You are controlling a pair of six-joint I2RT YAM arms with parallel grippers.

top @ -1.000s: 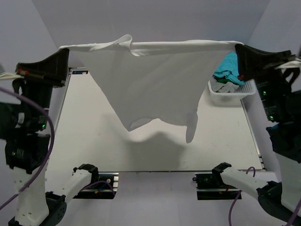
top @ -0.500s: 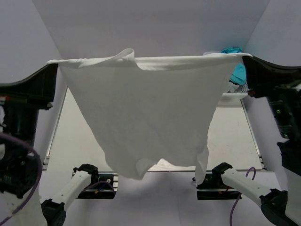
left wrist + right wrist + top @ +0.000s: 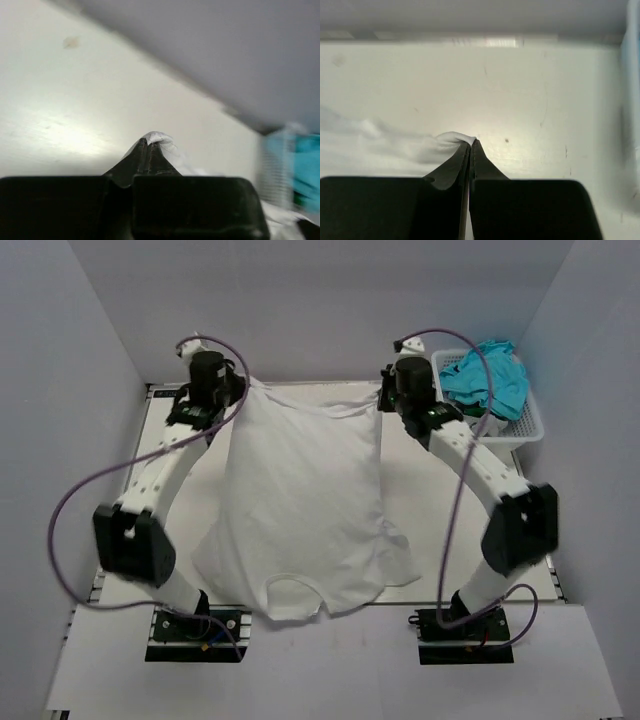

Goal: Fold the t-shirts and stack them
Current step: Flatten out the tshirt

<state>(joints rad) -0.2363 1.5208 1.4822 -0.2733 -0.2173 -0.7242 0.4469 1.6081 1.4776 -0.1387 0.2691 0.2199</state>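
Left gripper (image 3: 149, 143) and right gripper (image 3: 471, 143) each clamp tight on a shirt (image 3: 300, 500) corner, left of the basket (image 3: 528, 425). Lower both level together, since the end farthest from the basket looks bunched, perhaps.

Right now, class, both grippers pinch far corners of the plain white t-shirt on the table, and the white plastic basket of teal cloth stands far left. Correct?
No: the white plastic basket of teal cloth stands far right, as the top external view shows. The rest holds: the left gripper and right gripper pinch far corners of the plain white t-shirt.
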